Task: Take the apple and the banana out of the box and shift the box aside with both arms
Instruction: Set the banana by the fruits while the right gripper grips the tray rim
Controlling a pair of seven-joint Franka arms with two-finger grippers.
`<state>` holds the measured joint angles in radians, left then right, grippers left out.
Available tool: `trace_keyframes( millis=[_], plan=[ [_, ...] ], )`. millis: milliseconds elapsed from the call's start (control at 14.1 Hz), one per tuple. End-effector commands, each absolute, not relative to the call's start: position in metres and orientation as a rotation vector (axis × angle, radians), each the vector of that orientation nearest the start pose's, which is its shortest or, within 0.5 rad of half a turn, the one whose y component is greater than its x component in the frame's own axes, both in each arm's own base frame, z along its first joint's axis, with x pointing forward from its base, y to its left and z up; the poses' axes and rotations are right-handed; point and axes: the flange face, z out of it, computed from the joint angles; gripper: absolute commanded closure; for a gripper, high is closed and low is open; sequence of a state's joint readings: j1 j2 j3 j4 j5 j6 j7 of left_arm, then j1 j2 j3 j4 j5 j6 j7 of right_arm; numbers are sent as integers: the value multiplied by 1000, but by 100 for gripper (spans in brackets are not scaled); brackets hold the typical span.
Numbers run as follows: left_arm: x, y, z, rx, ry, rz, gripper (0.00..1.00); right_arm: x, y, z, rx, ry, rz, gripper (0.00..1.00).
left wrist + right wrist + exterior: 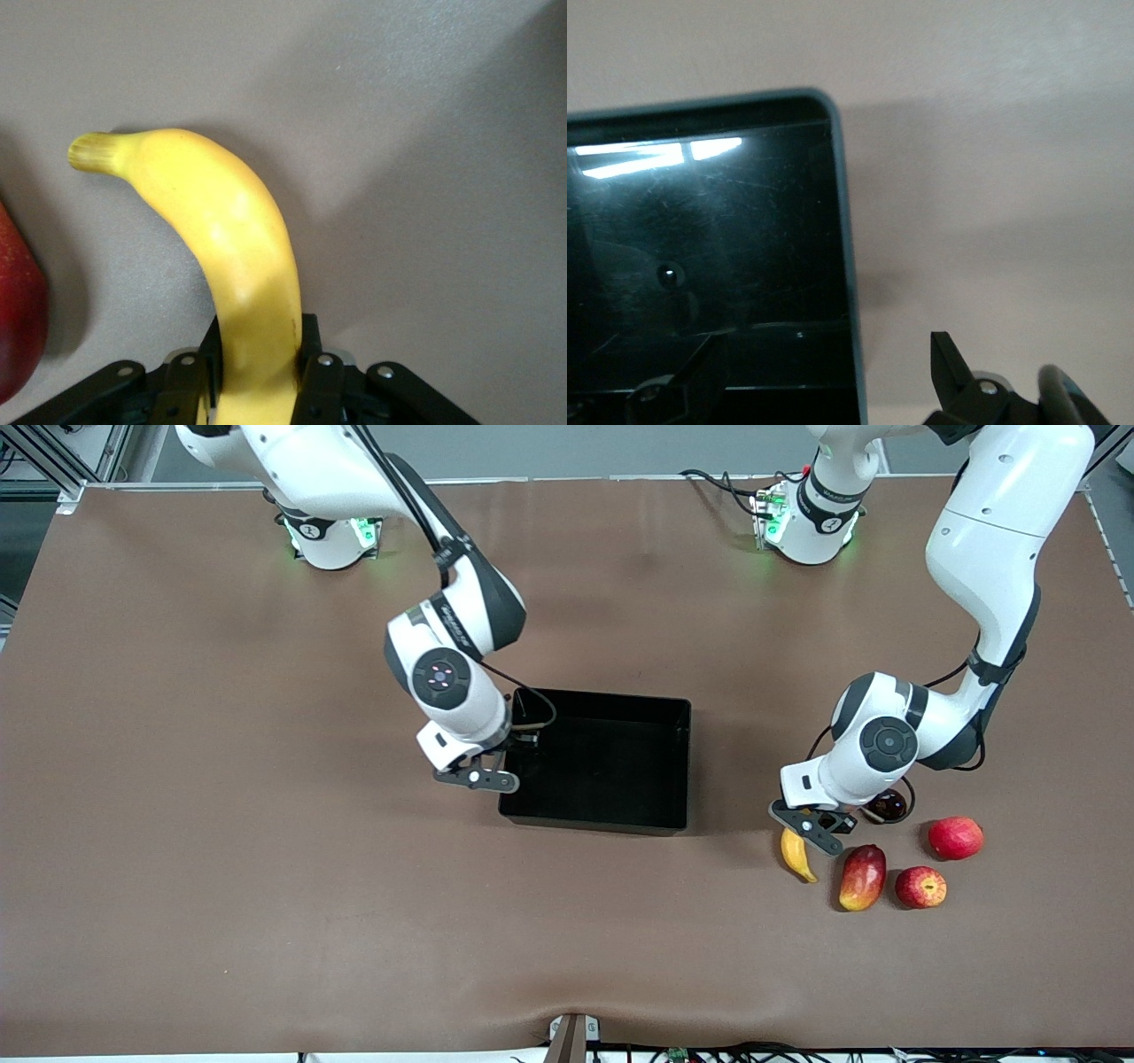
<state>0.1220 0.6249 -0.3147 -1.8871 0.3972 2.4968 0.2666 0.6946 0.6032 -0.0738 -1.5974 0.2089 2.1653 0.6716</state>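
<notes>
Two claws: left claw (812, 825) clamps banana (797, 856) beside the mango (862, 877), long axis toward camera; right claw (479, 771), open, straddles box (660, 819) wall.

Robotics lab. My two white jointed arms (443, 646) are bolted to a wide brown matte tabletop (221, 824), base rings lit green. Bundled black cables (709, 483) run along the edges, aluminium frame rails (53, 460) at one corner.
</notes>
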Motion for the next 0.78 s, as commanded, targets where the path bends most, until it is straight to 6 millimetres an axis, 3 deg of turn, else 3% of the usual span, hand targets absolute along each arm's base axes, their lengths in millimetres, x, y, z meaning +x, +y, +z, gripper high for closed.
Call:
trace_keyframes(
  millis=[0, 71, 142, 212, 283, 425, 566, 708],
  plan=[
    [628, -108, 194, -2863, 1088, -80, 61, 546, 429, 258, -3042, 244, 146, 0],
    [629, -103, 194, -2867, 1076, -80, 54, 546, 428, 253, -3043, 242, 134, 0],
    [630, -101, 194, -2870, 1070, -80, 38, 542, 433, 249, -3046, 215, 133, 36],
    [631, -100, 196, -2879, 1048, -88, 0, 537, 441, 248, -3054, 188, 125, 74],
    [632, -100, 199, -2878, 1043, -96, 0, 538, 439, 247, -3053, 191, 127, 100],
    [635, -105, 210, -2884, 1034, -123, 0, 541, 434, 250, -3055, 186, 132, 100],
    [640, -107, 242, -2916, 922, -191, 0, 549, 427, 256, -3048, 199, 119, 100],
    [638, -130, 280, -2964, 769, -255, 0, 552, 422, 263, -3051, 199, 135, 100]
  ],
)
